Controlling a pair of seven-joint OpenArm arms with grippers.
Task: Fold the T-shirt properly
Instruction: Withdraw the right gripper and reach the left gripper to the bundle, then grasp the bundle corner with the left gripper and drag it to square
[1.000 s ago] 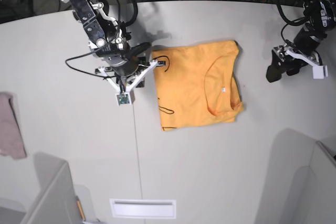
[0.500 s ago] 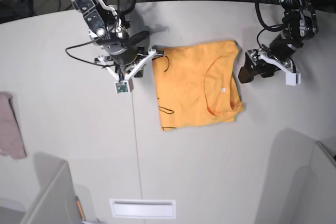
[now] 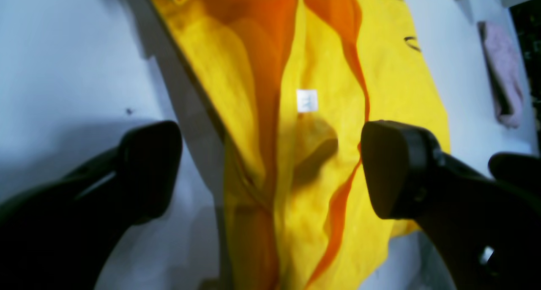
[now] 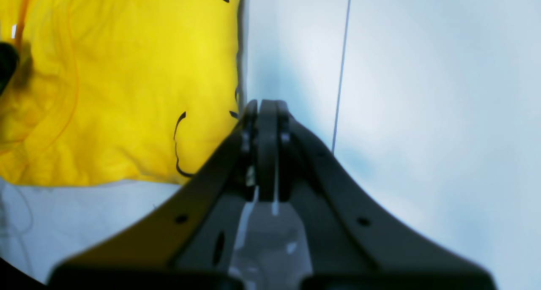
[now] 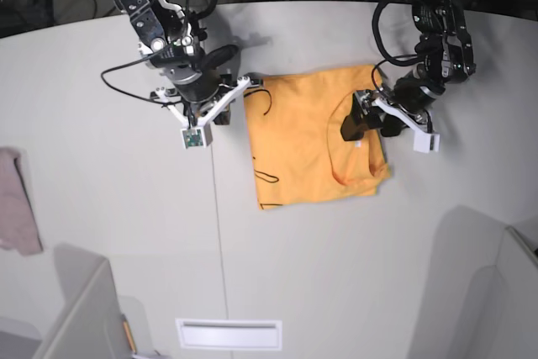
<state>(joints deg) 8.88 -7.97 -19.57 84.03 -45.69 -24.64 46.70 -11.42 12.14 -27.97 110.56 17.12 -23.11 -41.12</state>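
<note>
Working across the base view from its left side, my right gripper [image 5: 249, 83] sits with its fingers pressed together above the upper corner of the T-shirt [image 5: 307, 136], and over the last second it has barely shifted. In the right wrist view the closed tips [image 4: 264, 112] hover well above the table near the shirt's straight edge beside the black line markings [image 4: 179, 144]; no cloth is pinched between them, it is neither contact nor a grip. The shirt itself lies partly folded into a rough rectangle on the table [image 5: 109, 208], between my two arms, collar toward the left arm. The real change is on the far side: my left gripper [image 5: 363, 119] has swung in from well clear of the shirt and now hangs over the collar edge, fingers spread wide. From the left wrist view the small white tag [image 3: 307, 100] lies between and just beyond the open pads [image 3: 391, 167], nothing held. I read that as lining up to grasp the collar side for the next fold.
</note>
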